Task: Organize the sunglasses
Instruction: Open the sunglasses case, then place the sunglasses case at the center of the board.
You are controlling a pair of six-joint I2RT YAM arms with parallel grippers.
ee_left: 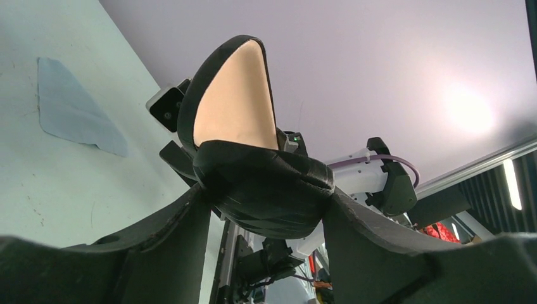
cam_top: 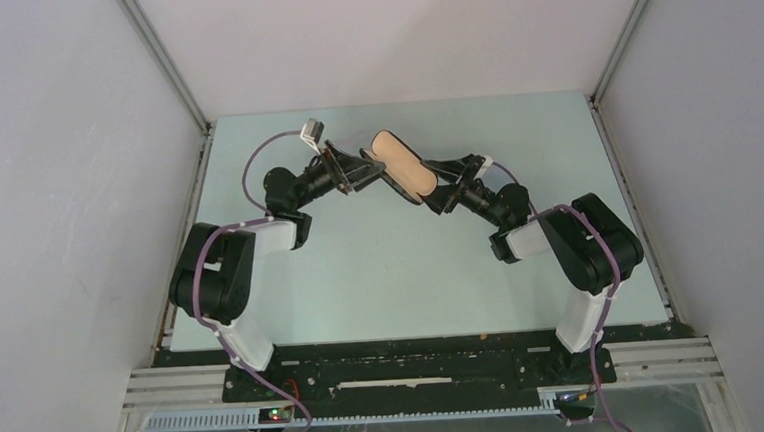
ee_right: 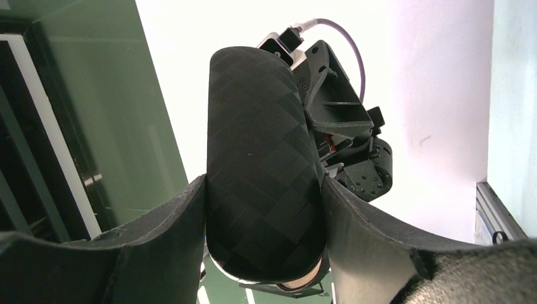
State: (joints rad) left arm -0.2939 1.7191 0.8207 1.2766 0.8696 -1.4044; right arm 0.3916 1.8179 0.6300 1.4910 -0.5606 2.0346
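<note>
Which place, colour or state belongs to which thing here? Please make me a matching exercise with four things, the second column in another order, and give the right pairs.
Things
1. case
2. cloth
3. case's lining
4. table

Place, colour or state
a. tan
b. lies flat on the table
c. pale green
d. open, gripped by the left gripper and the right gripper

Right pairs: 1-d, 2-b, 3-a, 4-c
</note>
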